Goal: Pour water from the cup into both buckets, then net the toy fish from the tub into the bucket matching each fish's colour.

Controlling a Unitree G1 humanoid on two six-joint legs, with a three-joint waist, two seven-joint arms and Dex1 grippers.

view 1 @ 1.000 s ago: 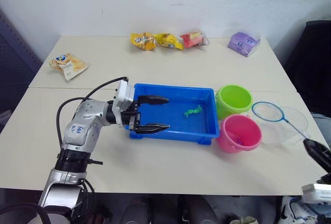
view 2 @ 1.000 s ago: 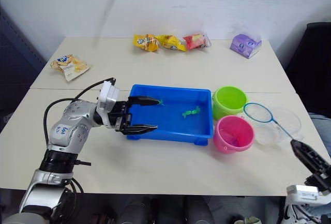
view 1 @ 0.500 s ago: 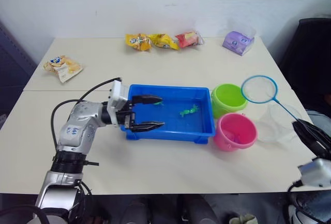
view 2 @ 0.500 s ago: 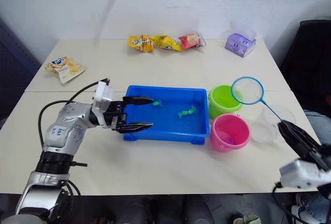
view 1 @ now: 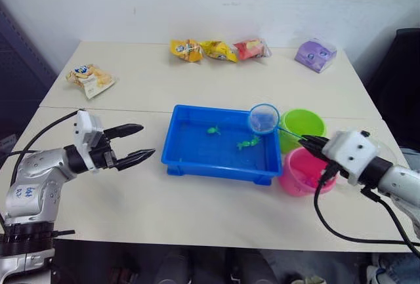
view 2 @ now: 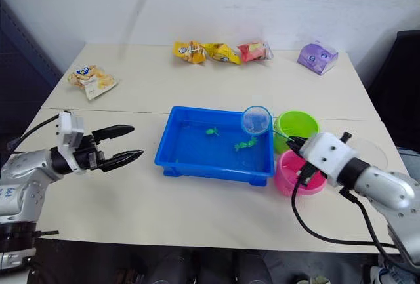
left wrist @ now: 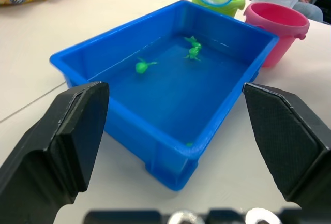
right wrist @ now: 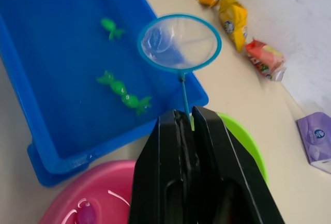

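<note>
Right hand point(view 2: 293, 145) clamps net point(view 1: 264, 119) handle, hoop poised above tub point(view 1: 197, 166) corner, lining up green fish point(view 1: 248, 143); left hand point(view 1: 139, 144) open beside tub.

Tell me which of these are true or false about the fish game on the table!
1. The right gripper holds the net by its stick. True.
2. The fish in the blue tub are pink. False: the four there are green.
3. The left gripper is shut on the tub's rim. False: its jaws are open, apart from the tub.
4. The pink bucket has water in it. True.
</note>
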